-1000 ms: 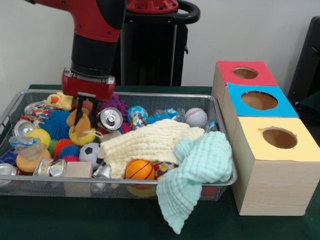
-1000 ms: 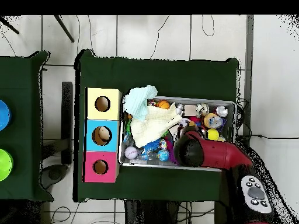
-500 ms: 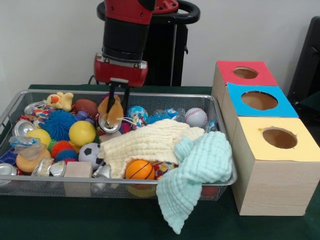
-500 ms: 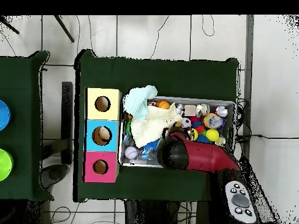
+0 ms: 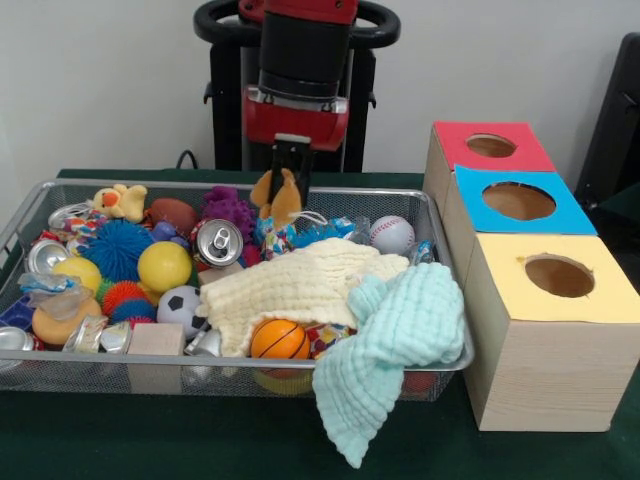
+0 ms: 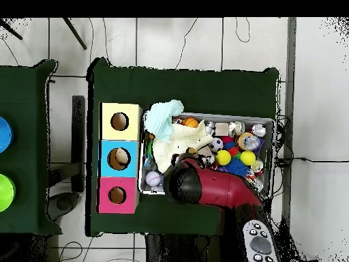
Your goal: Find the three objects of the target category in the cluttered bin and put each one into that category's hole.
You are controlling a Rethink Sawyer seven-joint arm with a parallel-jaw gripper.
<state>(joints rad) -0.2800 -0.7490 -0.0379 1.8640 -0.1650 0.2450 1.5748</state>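
In the front view, well to the left of the tool and lower, one yellow plush duck [image 5: 120, 201] is lying against the far rim of the wire-mesh bin [image 5: 300, 369], which is sitting on the green desk [image 5: 200, 440]. Between the duck and the tool, three spiky rubber balls are showing: one blue [image 5: 111, 247], one orange [image 5: 124, 295] and one purple [image 5: 228, 208]. Just below and left of the tool, one drink can [image 5: 220, 242] is standing among the clutter, with more crushed cans lying at the bin's left edge.

The tool [image 5: 290, 178] is hanging over the back of the bin with its two fingers clamped together on one tan-orange teddy bear [image 5: 279, 199], which is dangling low among the toys. Below the tool, one cream cloth [image 5: 300, 285] is spreading across the middle, and one small basketball [image 5: 279, 339] is resting at its near edge. Below and right, one mint cloth [image 5: 395, 345] is drooping over the rim.

Well to the right of the tool, three wooden boxes are standing in a row outside the bin. The red-topped hole [image 5: 491, 146] is at about the tool's height, with the blue-topped hole [image 5: 519, 201] and the yellow-topped hole [image 5: 559, 276] lower.

In the overhead view, the red arm [image 6: 218, 193] is covering the bin's edge nearest the robot's base.
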